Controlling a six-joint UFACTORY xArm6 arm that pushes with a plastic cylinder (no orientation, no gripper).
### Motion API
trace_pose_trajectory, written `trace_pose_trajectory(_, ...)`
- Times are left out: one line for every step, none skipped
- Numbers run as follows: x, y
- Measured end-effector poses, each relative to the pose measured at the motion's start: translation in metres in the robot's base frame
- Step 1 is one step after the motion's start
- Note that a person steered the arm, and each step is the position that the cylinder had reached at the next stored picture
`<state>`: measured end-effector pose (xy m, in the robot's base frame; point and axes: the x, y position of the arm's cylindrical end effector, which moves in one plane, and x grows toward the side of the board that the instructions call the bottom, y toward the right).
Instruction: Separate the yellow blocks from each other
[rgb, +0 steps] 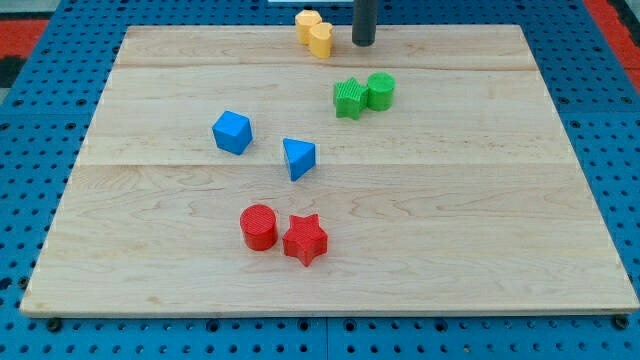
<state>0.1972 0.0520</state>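
One wooden board (420, 250) fills most of the view, resting on a blue pegboard surface (30, 200). My tip (363, 43) (a plain dark rod end with nothing to open or close, and gripping nothing) stands near the board's top edge.

Toward the view's bottom and left of my tip, well apart from it, sit a red star (305, 240) close beside a red cylinder (258, 226), a blue cube (232, 132) and a blue triangular block (298, 157).

Below my tip, near it, a green cylinder (380, 90) touches a green star-like block (348, 98).

Just beside my tip, to the view's left, two yellow blocks touch each other: the upper yellow block (307, 24) and the lower yellow block (320, 39), shapes unclear.
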Motion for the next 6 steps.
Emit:
trace_pose_trajectory(-0.003, -0.033)
trace_pose_trajectory(-0.004, -0.078)
trace_pose_trajectory(0.021, -0.087)
trace_pose_trajectory(0.058, -0.118)
trace_pose_trajectory(0.036, -0.194)
trace_pose_trajectory(-0.005, -0.218)
